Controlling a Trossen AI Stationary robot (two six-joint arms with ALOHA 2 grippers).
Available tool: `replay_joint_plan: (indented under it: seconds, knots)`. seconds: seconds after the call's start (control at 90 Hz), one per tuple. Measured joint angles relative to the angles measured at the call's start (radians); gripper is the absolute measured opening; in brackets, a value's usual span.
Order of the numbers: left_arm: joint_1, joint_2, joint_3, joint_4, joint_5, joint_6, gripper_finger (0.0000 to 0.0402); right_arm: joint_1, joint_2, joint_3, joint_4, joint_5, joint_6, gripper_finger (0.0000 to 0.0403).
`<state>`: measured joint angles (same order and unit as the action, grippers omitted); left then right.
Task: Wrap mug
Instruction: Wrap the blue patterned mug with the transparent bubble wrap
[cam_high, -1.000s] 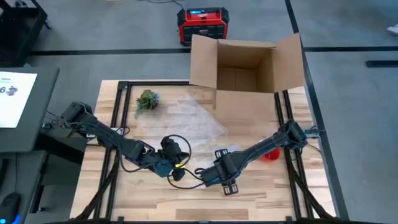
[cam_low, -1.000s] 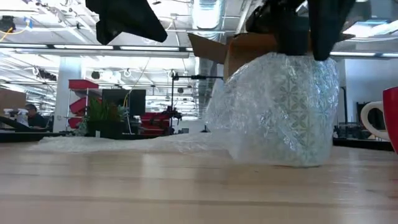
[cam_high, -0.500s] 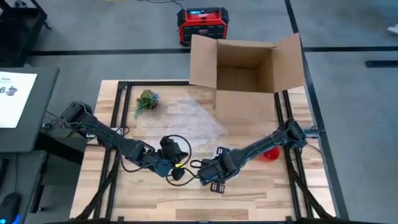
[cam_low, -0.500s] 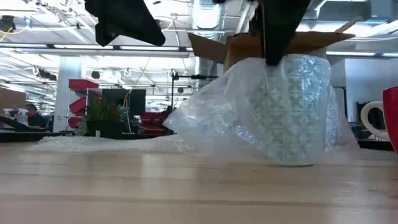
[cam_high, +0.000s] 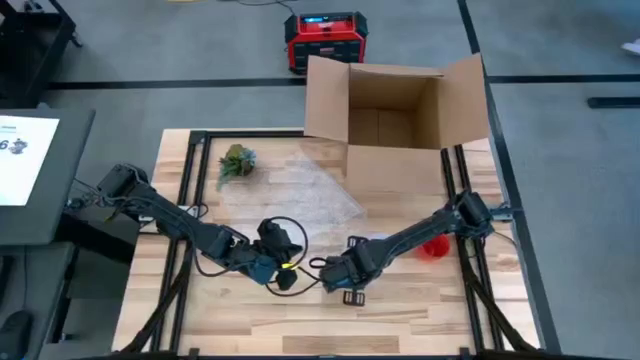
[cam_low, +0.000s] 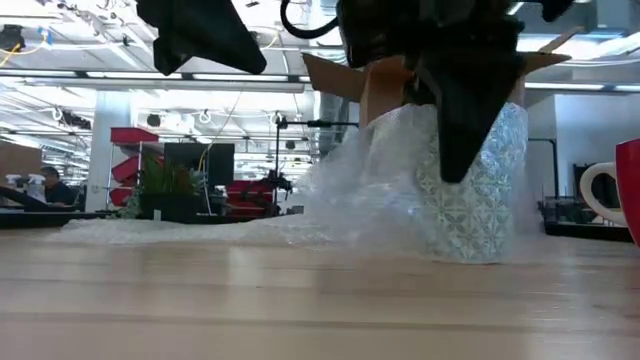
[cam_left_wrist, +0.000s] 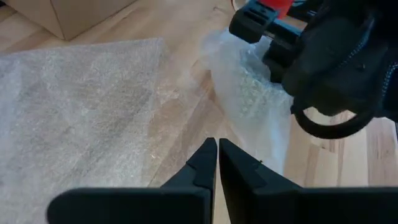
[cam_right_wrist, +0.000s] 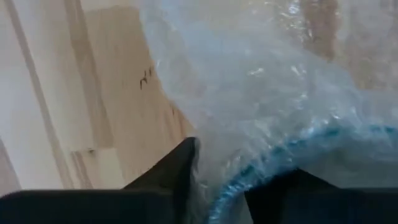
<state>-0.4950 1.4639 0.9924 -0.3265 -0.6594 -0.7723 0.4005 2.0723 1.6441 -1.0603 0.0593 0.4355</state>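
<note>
Two arms are working near the cardboard box (cam_high: 398, 112), which is standing open at the table's far edge, probably to receive the finished parcel. In front of the box one bubble wrap sheet (cam_high: 295, 190) is lying flat, its near end drawn up over one patterned mug (cam_low: 478, 190) well in front of the box. The right gripper (cam_high: 343, 281) is pressing down at the mug, fingers straddling the wrapped rim and pinning film there, likely tucking it inside. The left gripper (cam_left_wrist: 216, 163) is hovering beside the mug, fingers nearly together and empty. One red mug (cam_high: 435, 245) is waiting nearer the box.
</note>
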Motion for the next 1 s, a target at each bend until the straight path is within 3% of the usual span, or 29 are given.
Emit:
replay_joint_plan:
  seconds: [0.178,0.578,0.756,1.0]
  knots:
    - [0.0,0.0,0.0,0.005,0.0,0.0,0.0,0.026,-0.056,-0.008,-0.024,-0.015,-0.028,0.01]
    - [0.0,-0.001,0.005,0.016,-0.008,-0.006,0.0,0.027,-0.214,-0.007,-0.035,-0.01,0.076,0.0172]
    - [-0.001,0.001,-0.001,-0.008,0.002,0.001,0.0,0.032,-0.203,-0.001,0.075,-0.005,0.138,0.0173]
    - [0.0,0.0,-0.001,0.002,0.0,0.0,0.0,0.02,-0.08,-0.002,0.068,0.025,0.176,0.0173]
